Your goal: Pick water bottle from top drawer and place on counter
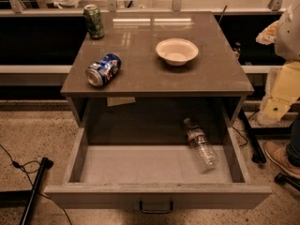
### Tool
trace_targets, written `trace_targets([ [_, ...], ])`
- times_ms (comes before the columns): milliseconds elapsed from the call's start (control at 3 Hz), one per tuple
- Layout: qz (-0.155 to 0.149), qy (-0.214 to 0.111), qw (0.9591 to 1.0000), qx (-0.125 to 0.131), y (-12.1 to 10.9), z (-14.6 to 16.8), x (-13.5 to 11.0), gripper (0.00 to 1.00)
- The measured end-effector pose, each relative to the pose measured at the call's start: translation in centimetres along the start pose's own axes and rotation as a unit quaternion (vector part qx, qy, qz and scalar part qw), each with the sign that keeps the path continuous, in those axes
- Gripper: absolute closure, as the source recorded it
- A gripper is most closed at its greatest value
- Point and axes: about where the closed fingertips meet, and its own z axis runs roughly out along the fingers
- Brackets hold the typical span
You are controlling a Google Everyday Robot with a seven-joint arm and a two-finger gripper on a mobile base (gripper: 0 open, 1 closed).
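Observation:
The water bottle (pixel 200 144) lies on its side in the open top drawer (pixel 140 165), at the right. Its white cap points to the back and its base to the front right. The drawer is pulled out, with a dark handle (pixel 156 207) on its front panel. The counter (pixel 150 64) is the glossy slab above it. My gripper (pixel 276 104) hangs on the pale arm at the right edge of the camera view. It is to the right of the cabinet, apart from the bottle, and holds nothing that I can see.
On the counter a blue soda can (pixel 103 70) lies on its side at the front left. A green can (pixel 94 21) stands at the back left and a white bowl (pixel 176 51) sits right of centre. A person's shoe (pixel 281 157) is on the floor at the right.

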Motion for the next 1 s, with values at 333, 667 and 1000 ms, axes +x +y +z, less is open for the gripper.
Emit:
trace_targets([
  [333, 0.000, 0.000, 1.0000, 0.000, 0.0, 0.0, 0.0, 0.00],
  [667, 0.036, 0.002, 0.9993, -0.007, -1.1, 2.4, 0.8, 0.00],
  [1000, 0.114, 0.018, 0.9931, -0.020, -2.3, 7.3, 2.1, 0.00],
])
